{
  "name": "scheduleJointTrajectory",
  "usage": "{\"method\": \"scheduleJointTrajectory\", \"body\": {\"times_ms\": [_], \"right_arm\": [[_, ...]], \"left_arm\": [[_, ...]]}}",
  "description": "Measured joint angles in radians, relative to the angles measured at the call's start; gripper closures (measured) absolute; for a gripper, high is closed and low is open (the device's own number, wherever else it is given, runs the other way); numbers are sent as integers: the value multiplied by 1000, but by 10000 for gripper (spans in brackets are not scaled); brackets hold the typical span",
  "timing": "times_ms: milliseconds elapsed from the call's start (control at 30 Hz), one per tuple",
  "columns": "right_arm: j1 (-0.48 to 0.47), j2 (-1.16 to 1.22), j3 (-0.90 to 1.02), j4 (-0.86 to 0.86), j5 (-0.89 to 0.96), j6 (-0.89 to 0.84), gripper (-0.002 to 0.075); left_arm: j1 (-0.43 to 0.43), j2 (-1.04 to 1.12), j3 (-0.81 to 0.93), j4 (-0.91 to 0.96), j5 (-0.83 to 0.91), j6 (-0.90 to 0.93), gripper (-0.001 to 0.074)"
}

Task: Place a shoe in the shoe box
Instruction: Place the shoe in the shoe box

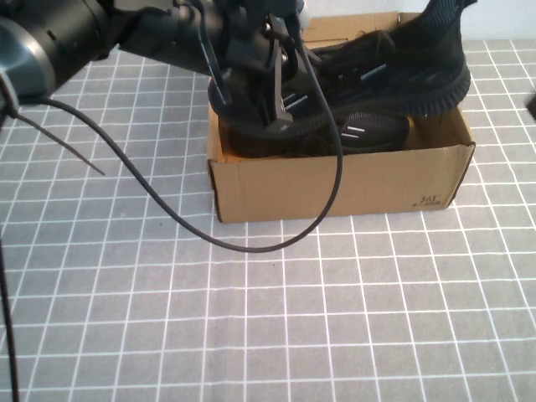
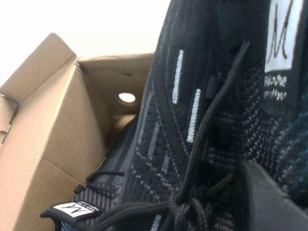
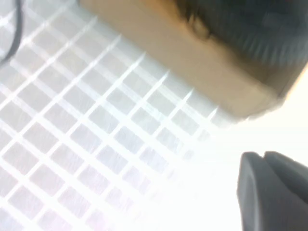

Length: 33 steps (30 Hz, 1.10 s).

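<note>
Two black shoes showed in the high view. One shoe, the twin sneaker (image 1: 368,134), lay down inside the shoe box (image 1: 335,184). The other, the shoe (image 1: 394,71), hung over the open top of the box, tilted, with its heel end up high at the far right and its toe end low by the left arm. It was not fully in the box yet, so the job looked close to done but not finished.

The left gripper (image 1: 268,75) was over the left end of the box, right on the shoe. It seemed to be pinching the shoe near the laces. In the left wrist view one dark finger (image 2: 269,202) pressed against the knit top, just beside the laces (image 2: 202,144) and below the white tag (image 2: 281,33).

The right gripper (image 3: 274,187) was off to the side of the box, over the checked table (image 3: 96,144). I could not tell if its claw was spread or pressed together.

I think the shoe is light and soft on top. The knit would squash under a pinch, and the laces could slip or catch on the box edge. The ridged sole looked stiffer. A good place to hold it seemed to be the top by the laces or the heel opening, where the claw can grip both sides.
</note>
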State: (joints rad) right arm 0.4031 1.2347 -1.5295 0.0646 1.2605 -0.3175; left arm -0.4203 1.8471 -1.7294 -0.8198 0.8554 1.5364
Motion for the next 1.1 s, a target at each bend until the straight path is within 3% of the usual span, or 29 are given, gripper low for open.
{"method": "scheduleJointTrajectory", "body": {"times_ms": [367,700,1100], "right_arm": [[0,-226,293,-2,-90,88,741],[0,-285,308,-4,-106,92,742],[0,-285,308,-5,-106,92,742]], "left_arm": [[0,110,-12,-33,-116,124,706],[-7,159,-14,-87,-132,251,707],[-26,180,-14,-85,-141,273,708]]}}
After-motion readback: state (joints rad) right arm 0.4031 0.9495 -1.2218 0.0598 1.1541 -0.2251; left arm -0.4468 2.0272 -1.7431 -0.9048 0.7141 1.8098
